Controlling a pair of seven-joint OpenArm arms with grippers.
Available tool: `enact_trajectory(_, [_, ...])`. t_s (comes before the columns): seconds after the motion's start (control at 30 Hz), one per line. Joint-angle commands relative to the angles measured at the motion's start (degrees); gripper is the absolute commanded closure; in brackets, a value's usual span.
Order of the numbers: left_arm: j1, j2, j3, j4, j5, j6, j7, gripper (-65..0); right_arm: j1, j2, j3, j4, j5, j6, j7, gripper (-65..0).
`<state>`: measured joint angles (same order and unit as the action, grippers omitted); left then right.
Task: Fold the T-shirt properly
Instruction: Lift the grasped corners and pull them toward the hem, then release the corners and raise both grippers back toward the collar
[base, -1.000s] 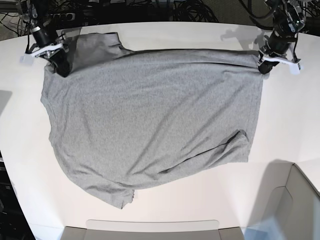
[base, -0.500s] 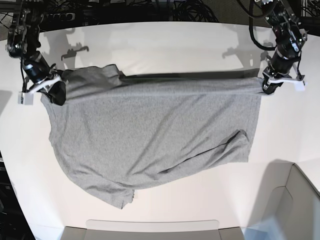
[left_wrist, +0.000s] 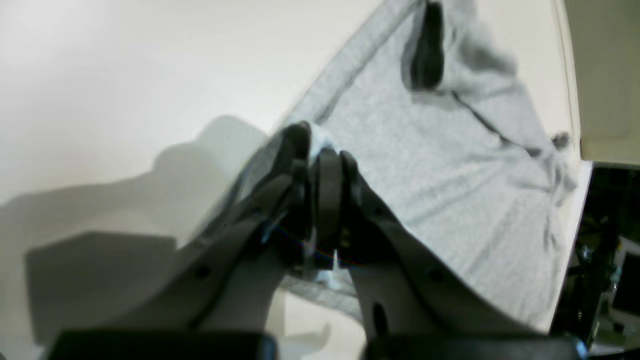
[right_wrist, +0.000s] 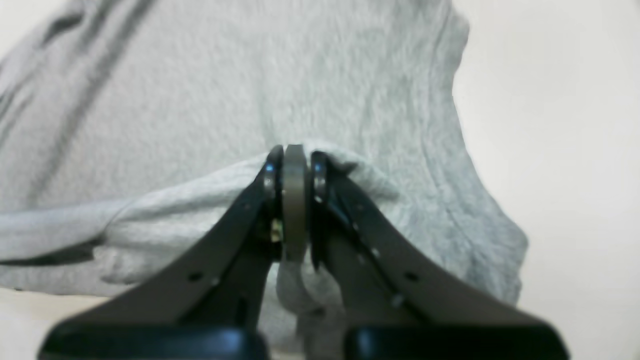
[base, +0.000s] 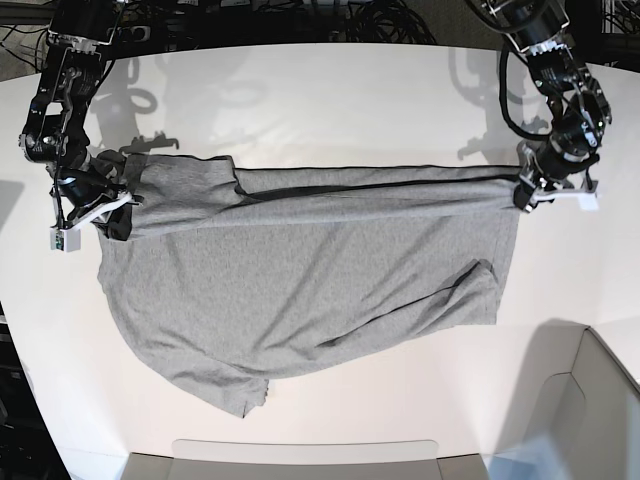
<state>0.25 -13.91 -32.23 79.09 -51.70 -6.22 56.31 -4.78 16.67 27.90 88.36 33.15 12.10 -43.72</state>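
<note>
Both hands dragged the T-shirt (base: 300, 270) edge nearer, crosswise.

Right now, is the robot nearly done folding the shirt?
Not nearly. Done: both grippers, left gripper and right gripper, are shut on the T-shirt's far edge. In hand: that edge is lifted over the rest. Left: laying the fold flat, then more folds.

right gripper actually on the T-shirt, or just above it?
Touching. The right wrist view shows the right gripper shut on a bunched fold of the T-shirt, grey cloth pinched between its jaws.
</note>
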Motion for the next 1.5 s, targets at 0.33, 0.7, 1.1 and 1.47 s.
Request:
enact_trajectory(0.33, [-6.6,-1.7,2.3,-3.6,0.8,-0.3,-1.7,0.0,7.9,1.1,-3.1,-6.3,-7.3,0.7,1.8,0.0])
enact_trajectory(0.7, [-12.2,-1.7,3.3,-10.8,8.3,-0.4,-4.8,0.0,16.0,1.2,-6.2,-14.7,-9.5,0.6,2.0,0.0])
enact_trajectory(1.1, [-13.0,-1.7,3.7,-11.6,8.4,-0.4,-7.2,0.0,22.2,0.8,-7.5,-23.0,-15.4,0.6,6.1,-1.3])
enact_trajectory(1.47, [-12.4,-1.7,3.2,-5.2,8.4,-0.4,-7.0,-21.0,21.1,0.4,-7.3,-16.0,-15.0,0.7,6.4,-26.5])
